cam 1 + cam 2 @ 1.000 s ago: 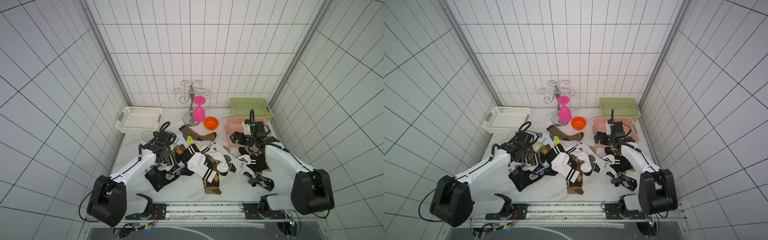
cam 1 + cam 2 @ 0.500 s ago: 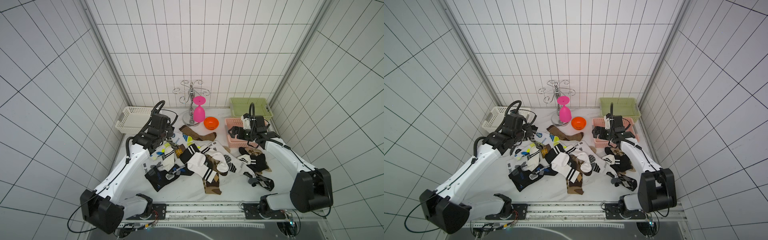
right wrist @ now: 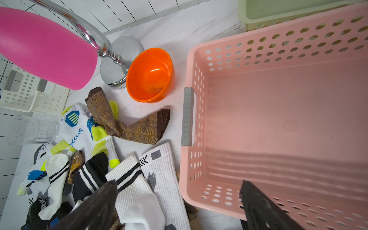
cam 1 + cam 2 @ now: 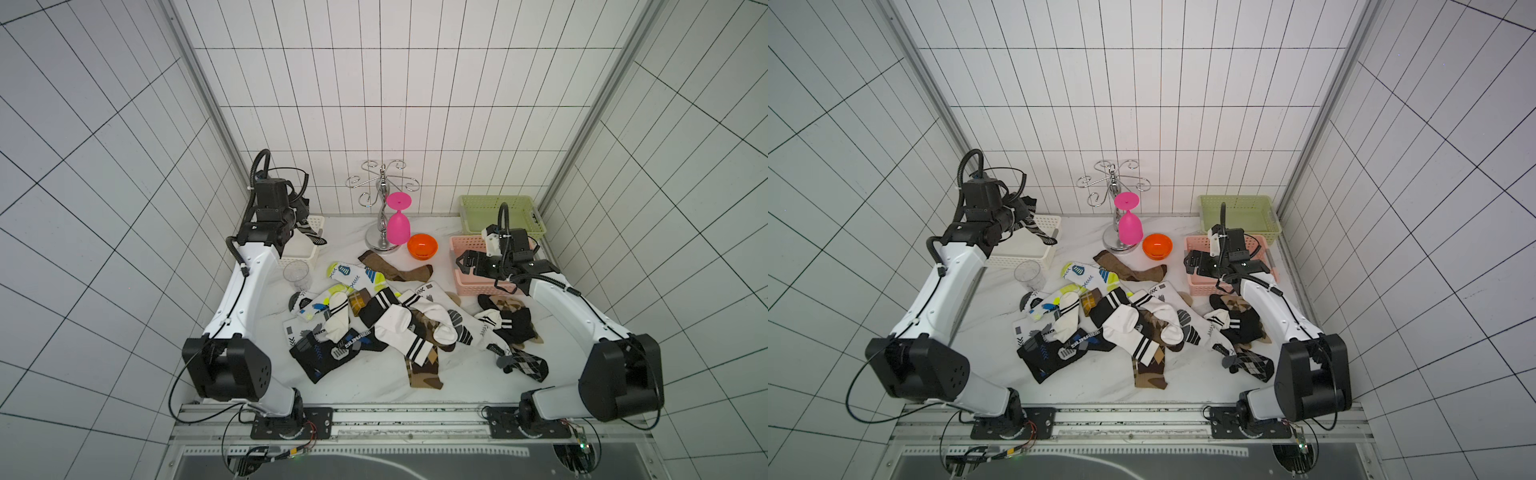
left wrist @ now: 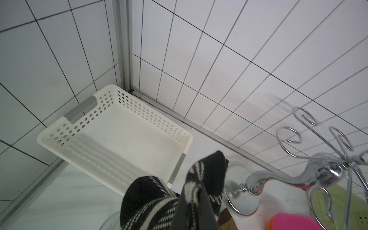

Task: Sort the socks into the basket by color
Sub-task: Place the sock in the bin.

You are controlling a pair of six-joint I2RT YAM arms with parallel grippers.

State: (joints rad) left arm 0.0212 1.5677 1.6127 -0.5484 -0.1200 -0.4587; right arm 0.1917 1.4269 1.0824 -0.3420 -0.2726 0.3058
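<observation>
Carrying a black sock (image 4: 1040, 232) with pale stripes in the left claw (image 4: 1020, 218), pinched fully shut on the cloth, the loose end dangling over the rim of the white basket (image 5: 111, 93). Finding that basket's floor bare in the left wrist view, and so judging this to be the first delivery of the dark colour: the carry-and-drop step, not a pick. Hanging the right claw (image 4: 462, 264) far across the table (image 4: 374, 384) from the white basket, spread to the full and gripping nothing, over the pink basket (image 3: 278, 123) on its side facing the white basket, bare inside as well. Leaving the rest of the socks (image 4: 395, 328) heaped out in front of the white basket, toward the robot, black, white and brown tangled together. Needing next, by the look of it, a short push further over the white basket's middle, then a full opening of the left claw for a clean fall inside, not a drape across the rim. Risking, otherwise, cloth snagging on a finger and riding back out of the white basket.
</observation>
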